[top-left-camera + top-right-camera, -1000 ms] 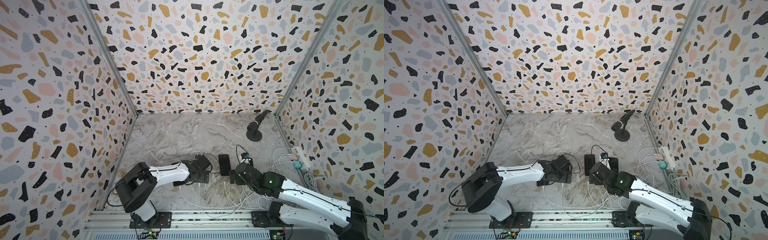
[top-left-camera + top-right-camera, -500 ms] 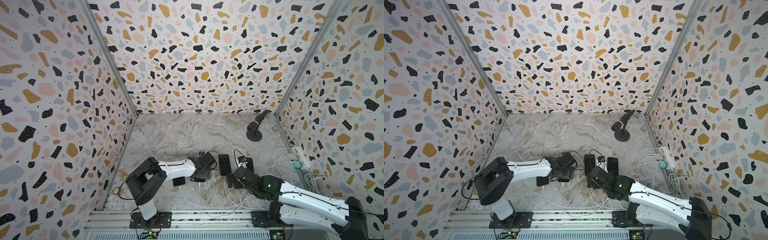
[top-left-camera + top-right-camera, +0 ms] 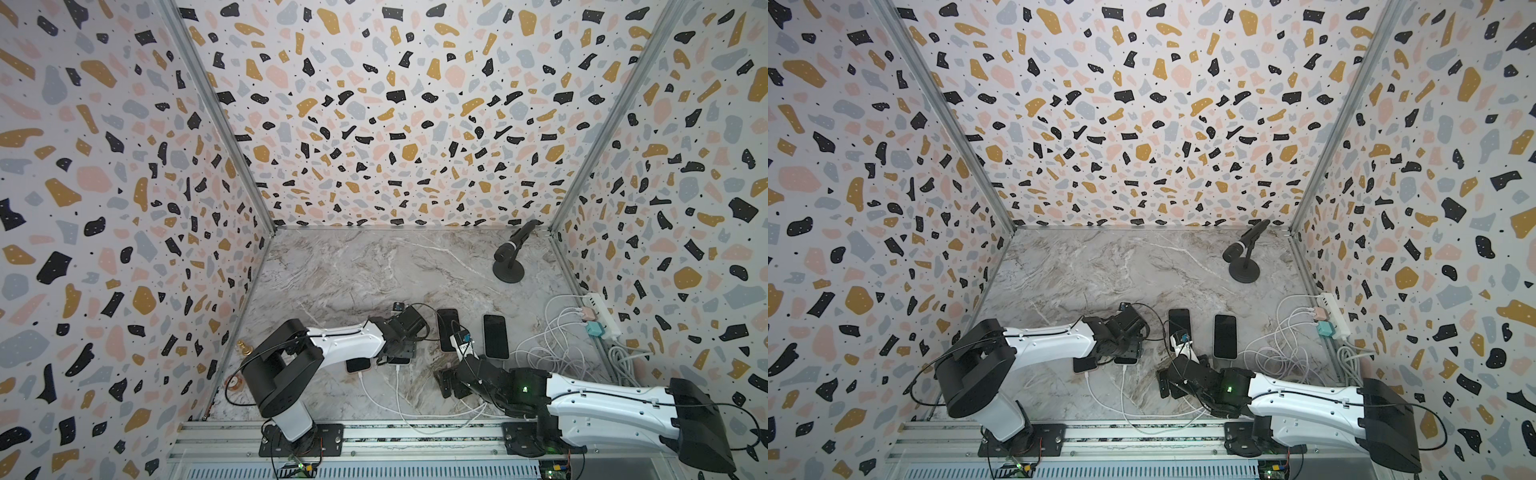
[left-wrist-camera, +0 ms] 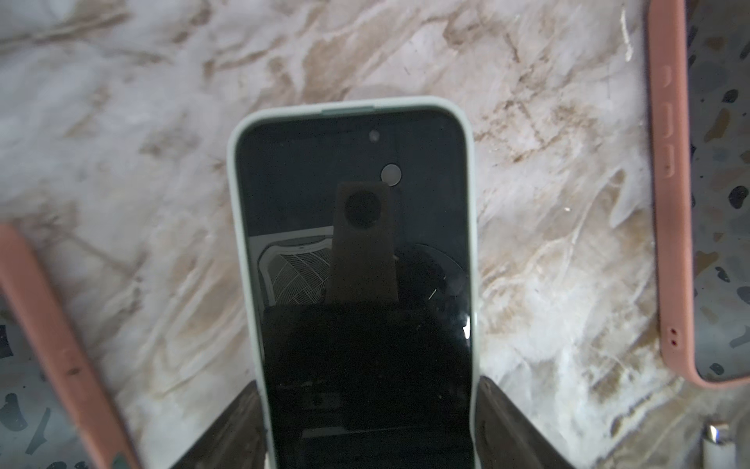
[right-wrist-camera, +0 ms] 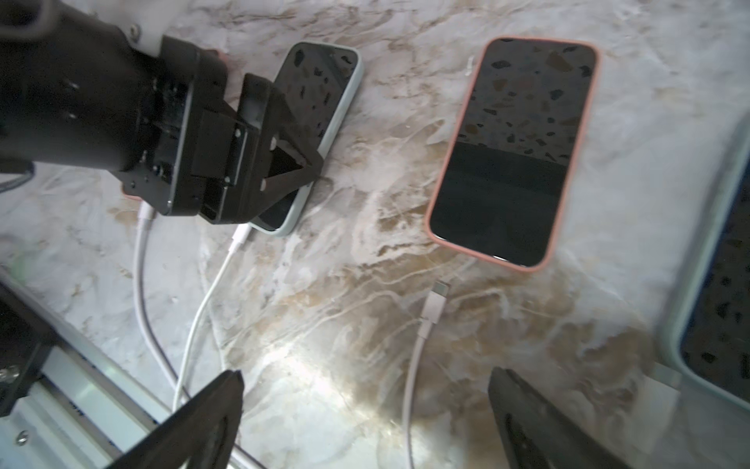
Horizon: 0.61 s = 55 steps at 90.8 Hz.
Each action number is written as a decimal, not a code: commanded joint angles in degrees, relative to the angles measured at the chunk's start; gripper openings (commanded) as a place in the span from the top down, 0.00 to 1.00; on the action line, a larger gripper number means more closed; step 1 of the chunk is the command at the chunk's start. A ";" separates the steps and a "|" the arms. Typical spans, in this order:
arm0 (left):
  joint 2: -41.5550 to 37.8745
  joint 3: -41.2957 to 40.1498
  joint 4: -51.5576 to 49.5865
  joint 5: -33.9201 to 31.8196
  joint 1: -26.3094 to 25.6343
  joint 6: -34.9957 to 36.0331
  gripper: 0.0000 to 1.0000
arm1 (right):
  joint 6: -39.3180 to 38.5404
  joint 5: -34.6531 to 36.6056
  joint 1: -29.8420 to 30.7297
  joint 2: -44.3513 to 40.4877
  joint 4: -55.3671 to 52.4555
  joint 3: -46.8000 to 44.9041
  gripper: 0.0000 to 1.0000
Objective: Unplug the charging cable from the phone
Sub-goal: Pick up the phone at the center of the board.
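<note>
A phone in a pale mint case lies screen up on the marble table. My left gripper straddles its lower half, and both fingers press against the case sides. From the right wrist, a white charging cable is plugged into this phone's near end. In both top views the left gripper covers most of the phone. My right gripper hovers open near the front edge, holding nothing.
A pink-cased phone lies unplugged, with a loose white connector beside it. Another pink phone with a cable peeks out under the left arm. A fourth phone, tangled cables, a power strip and a microphone are at the right.
My left gripper's jaws have narrowed onto the mint phone's sides, and the arm has barely moved. My right gripper has drawn back toward the front edge, still open.
</note>
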 commanded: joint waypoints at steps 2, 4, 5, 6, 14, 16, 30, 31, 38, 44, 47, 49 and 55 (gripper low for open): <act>-5.68 -0.65 1.46 -2.12 0.17 -1.08 0.68 | -0.44 -1.66 0.38 0.73 7.79 -1.49 0.01; -6.28 -0.78 1.32 -2.18 0.14 -1.23 0.68 | -0.39 -1.71 0.37 1.04 7.95 -1.52 0.01; -6.61 -0.80 1.19 -2.19 0.14 -1.18 0.68 | -0.34 -1.78 0.37 1.18 8.11 -1.49 0.01; -7.00 -0.90 1.17 -2.20 0.14 -1.20 0.69 | -0.31 -1.85 0.37 1.34 8.19 -1.52 0.01; -8.80 -1.62 1.28 -2.21 0.18 -1.81 0.71 | 0.00 -2.86 0.35 2.56 9.67 -1.69 0.01; -9.28 -1.92 1.38 -2.31 0.17 -2.02 0.71 | 0.01 -3.37 0.34 2.82 10.05 -1.83 0.00; -13.84 -3.48 2.11 -3.18 0.13 -5.19 0.73 | -1.40 -8.20 0.44 5.51 21.02 -4.23 0.02; -14.35 -3.51 2.20 -3.13 0.13 -5.40 0.73 | -1.72 -8.71 0.45 5.70 21.72 -4.34 0.02; -17.04 -4.01 2.46 -2.84 0.16 -6.64 0.74 | -3.55 -11.49 0.46 7.65 25.36 -4.31 0.05; -19.70 -4.70 2.75 -2.78 0.13 -7.86 0.75 | -4.99 -12.95 0.46 8.98 27.87 -4.51 0.11; -21.14 -5.33 3.07 -2.92 0.18 -8.66 0.76 | -5.46 -13.42 0.41 9.52 28.87 -4.56 0.14; -21.96 -5.73 3.41 -2.89 0.19 -9.10 0.76 | -5.73 -13.57 0.42 9.83 29.42 -4.55 0.15; -25.11 -7.13 4.26 -3.18 0.15 -10.40 0.76 | -6.81 -15.05 0.30 10.55 31.59 -4.46 0.20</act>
